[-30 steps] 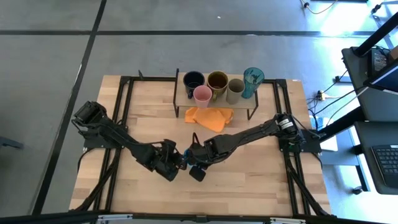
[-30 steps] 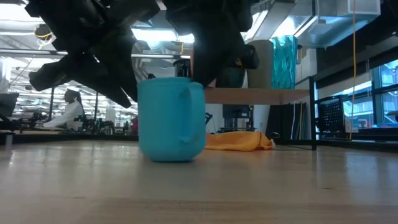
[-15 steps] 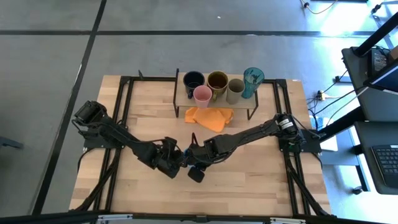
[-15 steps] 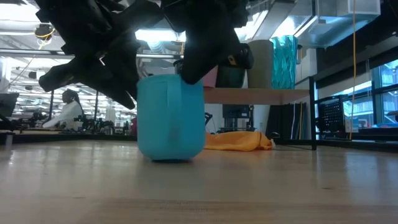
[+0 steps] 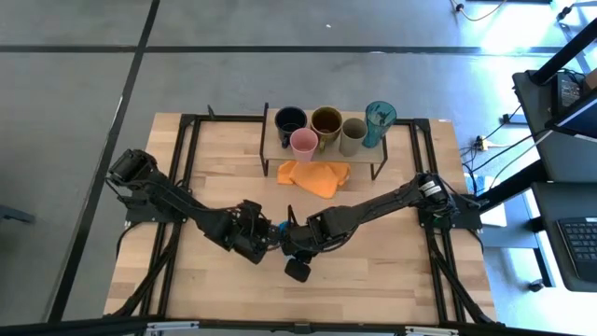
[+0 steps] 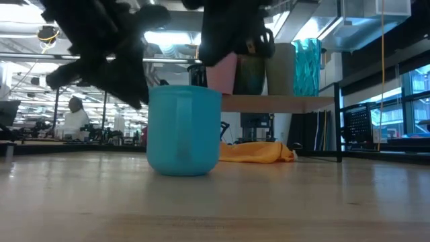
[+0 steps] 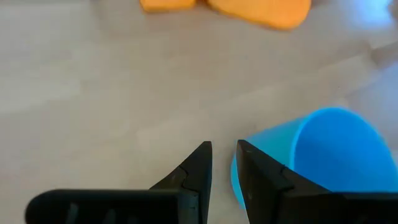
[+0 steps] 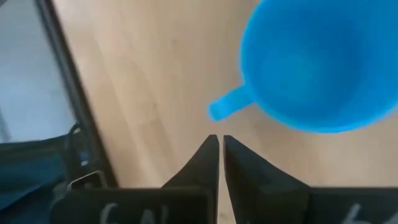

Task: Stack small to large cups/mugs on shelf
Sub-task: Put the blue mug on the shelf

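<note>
Counting shelved: we see five cups on the shelf (image 5: 364, 161).
Left to place: light blue mug (image 6: 183, 130) upright on the table, unheld.
Right gripper (image 8: 217, 140): clenched, empty.
Left gripper (image 7: 222, 151): nearly closed, empty.

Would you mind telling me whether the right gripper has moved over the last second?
Yes. In the high view the right gripper has drawn away from the orange cloth, toward the table's near edge, leaving the light blue mug standing free on the table.
</note>
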`<state>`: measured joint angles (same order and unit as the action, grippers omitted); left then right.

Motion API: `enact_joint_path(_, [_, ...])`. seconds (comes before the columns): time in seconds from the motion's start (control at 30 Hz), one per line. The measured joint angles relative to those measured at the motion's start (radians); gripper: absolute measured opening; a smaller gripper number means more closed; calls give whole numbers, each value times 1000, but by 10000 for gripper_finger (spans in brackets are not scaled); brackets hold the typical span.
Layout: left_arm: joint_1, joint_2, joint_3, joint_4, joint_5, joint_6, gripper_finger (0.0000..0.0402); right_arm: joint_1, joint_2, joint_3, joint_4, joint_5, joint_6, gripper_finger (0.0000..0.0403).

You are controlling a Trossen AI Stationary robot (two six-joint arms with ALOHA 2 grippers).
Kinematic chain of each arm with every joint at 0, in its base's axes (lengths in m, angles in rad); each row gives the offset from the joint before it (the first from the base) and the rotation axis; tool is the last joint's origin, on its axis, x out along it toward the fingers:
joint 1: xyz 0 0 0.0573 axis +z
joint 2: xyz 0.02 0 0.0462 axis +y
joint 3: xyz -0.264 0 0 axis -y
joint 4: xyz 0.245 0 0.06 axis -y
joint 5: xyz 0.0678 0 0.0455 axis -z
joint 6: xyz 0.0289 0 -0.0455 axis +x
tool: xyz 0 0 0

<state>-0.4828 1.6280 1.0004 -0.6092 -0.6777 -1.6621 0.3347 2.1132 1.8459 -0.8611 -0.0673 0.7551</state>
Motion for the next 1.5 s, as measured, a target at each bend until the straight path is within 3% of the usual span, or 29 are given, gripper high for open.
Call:
enact_joint_path(0.3, [-47,-196,0,-38,-122,68,69,-27,-4,224,-262,214,-74,46])
enact_joint_path(0.43, [-74,-243,0,-50,-124,69,69,-57,-5,237,-303,213,-75,96])
enact_joint_path(0.57, [-120,-249,0,-51,-125,11,69,-94,-3,153,-304,137,-12,147])
enact_joint_path(0.7, [-165,-246,0,-49,-151,-61,69,-121,-2,79,-293,97,51,172])
enact_joint_path(1.07, [-200,-234,0,-81,-155,-110,69,-130,-2,31,-165,44,154,169])
enact_joint_path(1.23, [-201,-172,0,-89,-101,-178,69,-130,-2,31,-166,46,160,169])
enact_joint_path(1.5, [-225,-90,0,116,-78,-267,69,-138,-2,31,-169,60,153,169])
